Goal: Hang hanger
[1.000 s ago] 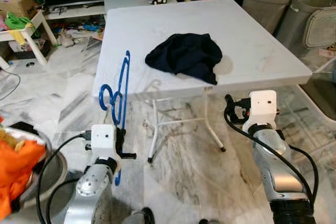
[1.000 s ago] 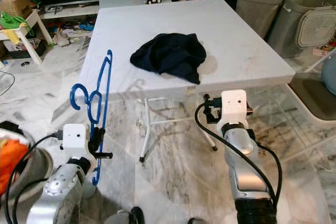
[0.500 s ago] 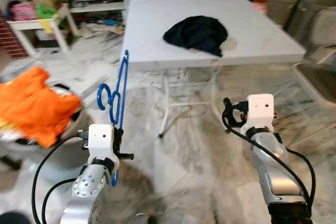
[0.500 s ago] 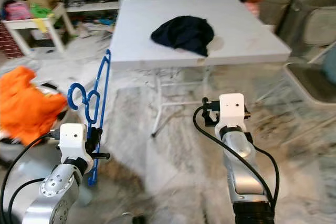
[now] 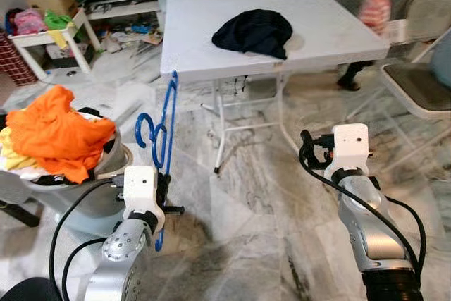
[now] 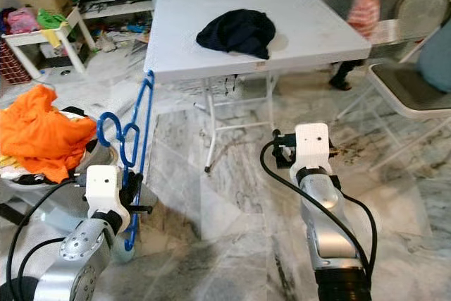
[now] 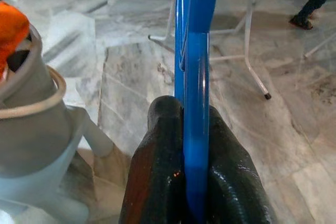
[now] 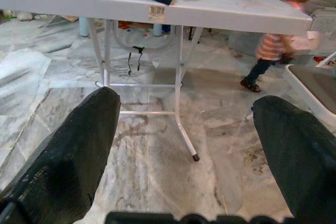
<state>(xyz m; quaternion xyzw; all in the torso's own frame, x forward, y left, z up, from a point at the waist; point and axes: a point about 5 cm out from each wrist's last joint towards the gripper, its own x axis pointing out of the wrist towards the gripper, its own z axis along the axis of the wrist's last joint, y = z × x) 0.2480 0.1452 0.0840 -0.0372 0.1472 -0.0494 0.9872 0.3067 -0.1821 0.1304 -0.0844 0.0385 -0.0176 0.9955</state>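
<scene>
Camera has pulled back from the white surface [image 5: 338,29]; it now sits farther off at 12 o'clock, and a laundry basket [image 5: 91,199] heaped with orange clothes [image 5: 53,132] has come in at 9 o'clock. I judge I am backing off to carry the hanger elsewhere; no rail in sight yet.

My left end effector [image 7: 195,192] is clamped on the blue hanger [image 5: 161,139], which stands upright at 8 o'clock, hook near the basket rim. My right end effector [image 8: 186,150] gapes wide, empty.

Open marble floor [image 5: 254,195] ahead. A person [image 5: 370,15] passes at 2 o'clock, beside a chair [image 5: 416,79]. A dark garment [image 5: 252,32] lies on the surface.
</scene>
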